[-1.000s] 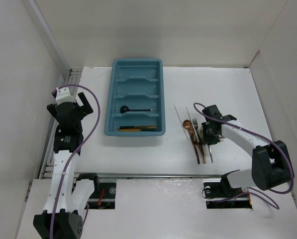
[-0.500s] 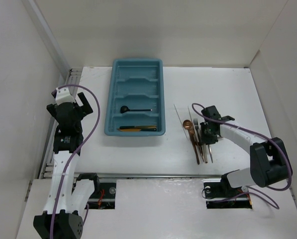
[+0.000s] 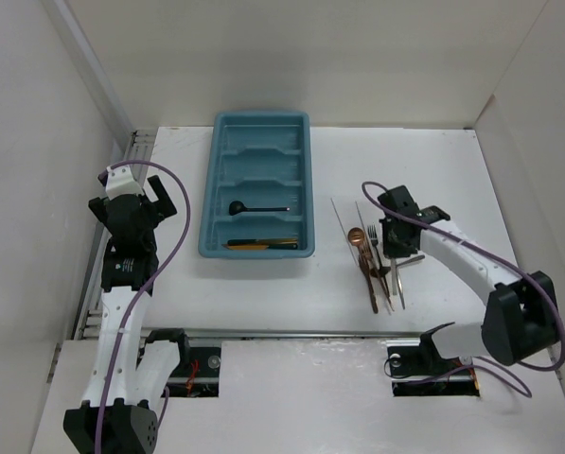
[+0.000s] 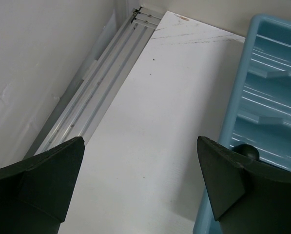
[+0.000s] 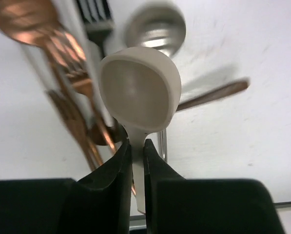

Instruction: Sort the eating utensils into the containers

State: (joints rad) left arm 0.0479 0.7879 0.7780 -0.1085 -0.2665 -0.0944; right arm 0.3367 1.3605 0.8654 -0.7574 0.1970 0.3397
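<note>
Top view, worktop (image 3: 452,161): white, flat, matt, boxed in by pale panels.
Top view, cutlery tray (image 3: 209,203): teal-blue plastic, rectangular, rounded rim, 4 crosswise slots; it sits left of centre on the far half.
Top view, black spoon (image 3: 256,207): slim, round bowl to the left, lying in the 2nd slot from the near end.
Top view, gold and black pieces (image 3: 261,244): thin, lying along the nearest slot; their kind cannot be told.
Top view, loose utensils (image 3: 372,270): slim, shiny copper and silver, bundled lengthwise on the worktop right of the tray, well apart from it.
Top view, left arm (image 3: 121,284): raised at the left edge, wrist aimed far.
Top view, right arm (image 3: 462,255): bent in from the right, wrist over the bundle's far end.
Left wrist view, fingers (image 4: 43,170): 2 dark wedges at the bottom corners; left jaws wide apart, holding nothing, bare worktop between.
Right wrist view, pale spoon (image 5: 140,87): smooth oval bowl, matt grey-white; right jaws clamped on its neck, above the bundle.
Right wrist view, beneath: copper spoon (image 5: 18,17), copper fork (image 5: 74,61), grey fork tines (image 5: 94,12), silver spoon bowl (image 5: 157,27), copper handle (image 5: 213,95), all blurred.
Change from 1 second ago: right wrist sits farther back and right jaws are narrower; left arm and tray contents unchanged.
</note>
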